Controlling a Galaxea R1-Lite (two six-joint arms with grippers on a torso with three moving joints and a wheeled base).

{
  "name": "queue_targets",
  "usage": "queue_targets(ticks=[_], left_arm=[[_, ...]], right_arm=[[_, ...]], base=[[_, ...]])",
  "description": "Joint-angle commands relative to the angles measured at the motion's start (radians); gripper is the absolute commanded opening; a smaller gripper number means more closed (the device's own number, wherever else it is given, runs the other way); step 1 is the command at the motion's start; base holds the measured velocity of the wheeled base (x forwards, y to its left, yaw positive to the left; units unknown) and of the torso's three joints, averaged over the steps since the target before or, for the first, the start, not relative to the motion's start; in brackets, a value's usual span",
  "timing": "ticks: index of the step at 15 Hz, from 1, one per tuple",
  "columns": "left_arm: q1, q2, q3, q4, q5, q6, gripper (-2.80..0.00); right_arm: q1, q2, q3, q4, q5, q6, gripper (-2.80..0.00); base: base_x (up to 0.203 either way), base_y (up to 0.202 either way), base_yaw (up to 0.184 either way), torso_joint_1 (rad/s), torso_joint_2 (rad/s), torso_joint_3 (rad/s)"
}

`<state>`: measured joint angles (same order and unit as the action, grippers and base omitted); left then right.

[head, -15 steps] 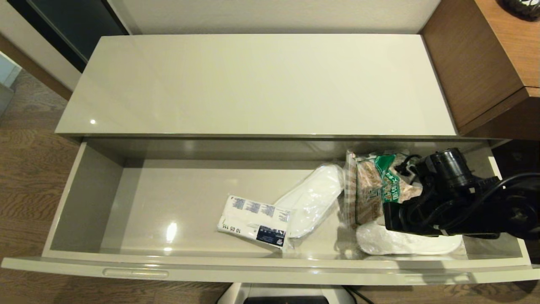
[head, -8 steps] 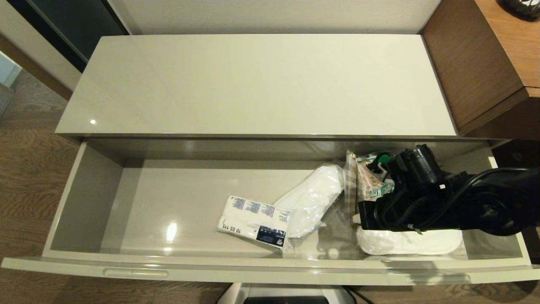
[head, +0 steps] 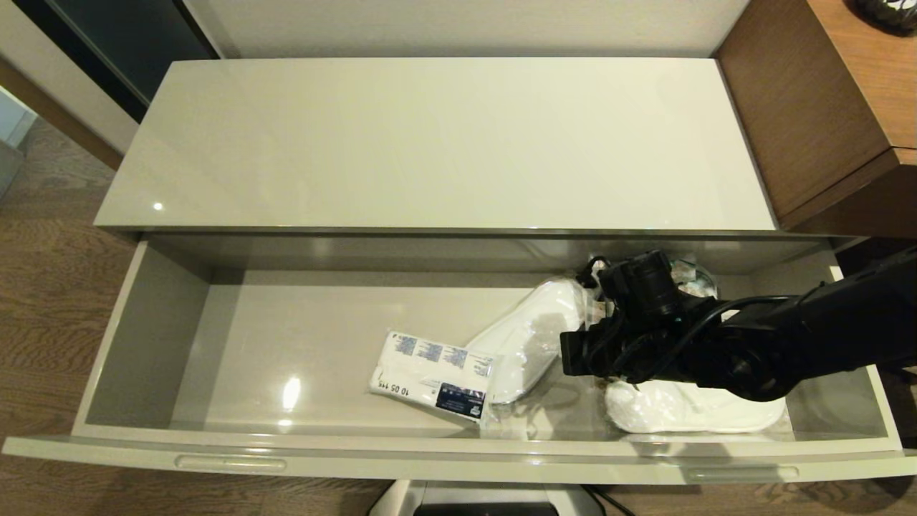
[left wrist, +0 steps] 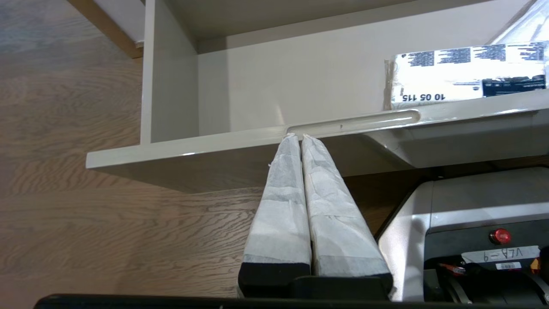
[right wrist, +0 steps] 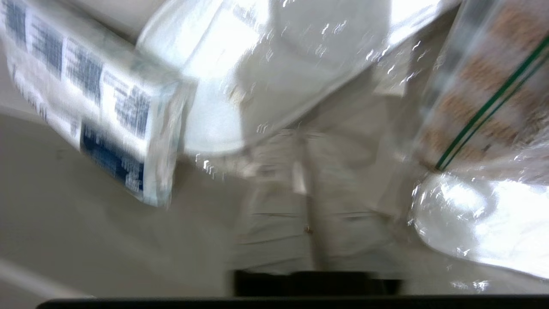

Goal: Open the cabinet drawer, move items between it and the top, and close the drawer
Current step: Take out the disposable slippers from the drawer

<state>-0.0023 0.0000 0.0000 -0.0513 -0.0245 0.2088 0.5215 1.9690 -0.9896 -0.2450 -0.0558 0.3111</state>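
The cabinet drawer [head: 150, 337] stands pulled fully out below the top [head: 430, 143], which carries nothing that shows. On the drawer floor, a white tissue packet [head: 432, 375] lies near the front wall at mid-width, its long axis running roughly along the drawer and tipped a little. Its right end touches, perhaps overlaps, a plastic-wrapped slipper [head: 531, 337] that slants away toward the back right. A second wrapped slipper [head: 688, 410] lies by the front wall farther right, and a clear snack bag [right wrist: 484, 107] sits behind it, mostly hidden by the arm. The right gripper [right wrist: 306, 171] reaches in low over the floor from the right, its padded fingers [right wrist: 279, 201] pressed together and holding nothing. They point leftward at the gap between the two slippers, with the near slipper's lower edge just ahead and the packet beyond it, farther left. The right arm is clearly nearer to both items. The left gripper [left wrist: 299, 138] waits outside, fingers together and empty, tips just beside the left slot handle [left wrist: 354, 120] on the drawer front
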Motion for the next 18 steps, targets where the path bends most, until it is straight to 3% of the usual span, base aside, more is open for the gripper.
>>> queue_targets(ticks=[1,6,18], left_arm=[[-0.001,0.002,0.0,-0.001,0.0,0.001,-2.8],[-0.001,0.002,0.0,-0.001,0.0,0.001,-2.8],[-0.001,0.002,0.0,-0.001,0.0,0.001,-2.8]], right_arm=[[0.002,0.012,0.017,-0.056,-0.02,0.007,0.0],[-0.006,-0.058,0.097,-0.215,0.016,0.014,0.0],[-0.094,-0.101,0.121,-0.215,0.145,0.019,0.0]], base=[[0.0,0.0,0.0,0.0,0.0,0.0],[0.0,0.0,0.0,0.0,0.0,0.0],[0.0,0.0,0.0,0.0,0.0,0.0]])
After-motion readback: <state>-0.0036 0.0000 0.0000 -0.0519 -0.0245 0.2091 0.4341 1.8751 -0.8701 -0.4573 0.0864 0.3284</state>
